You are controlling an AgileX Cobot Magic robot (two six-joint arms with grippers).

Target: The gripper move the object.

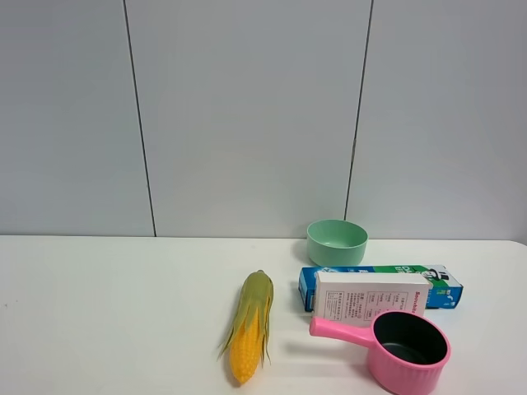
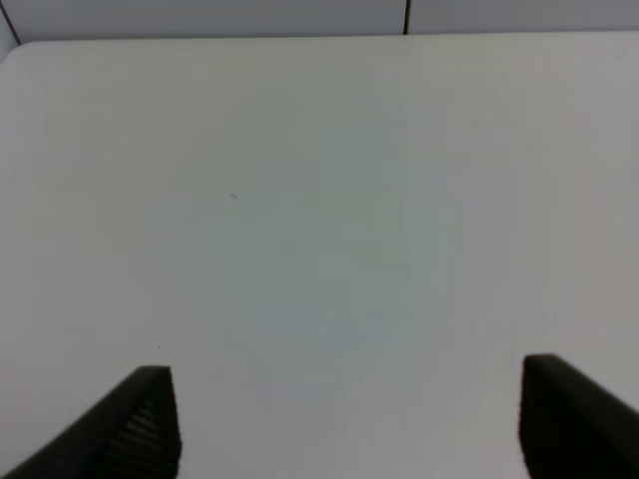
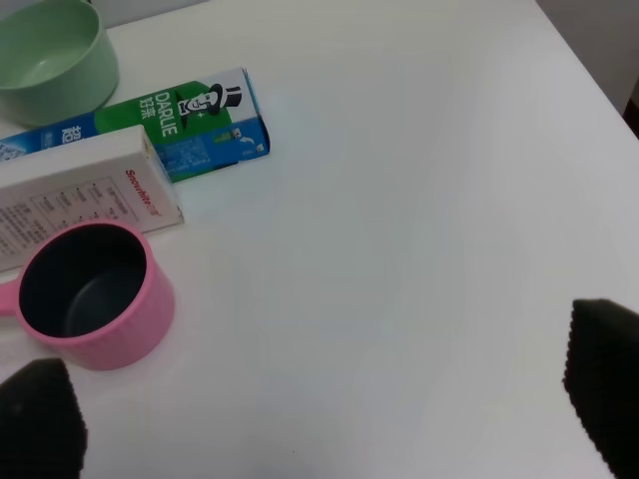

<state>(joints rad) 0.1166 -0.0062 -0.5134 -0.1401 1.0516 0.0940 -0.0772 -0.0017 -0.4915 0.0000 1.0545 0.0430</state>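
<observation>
The white carton with red print on one end lies on the white table, between the blue-green toothpaste box and the pink pot. It also shows in the right wrist view. No arm shows in the exterior view. My right gripper is open and empty over bare table, to the right of the pot. My left gripper is open and empty over bare table, with none of the objects in its view.
A green bowl stands behind the toothpaste box. A corn cob lies left of the carton. The table's right edge is close to the right gripper.
</observation>
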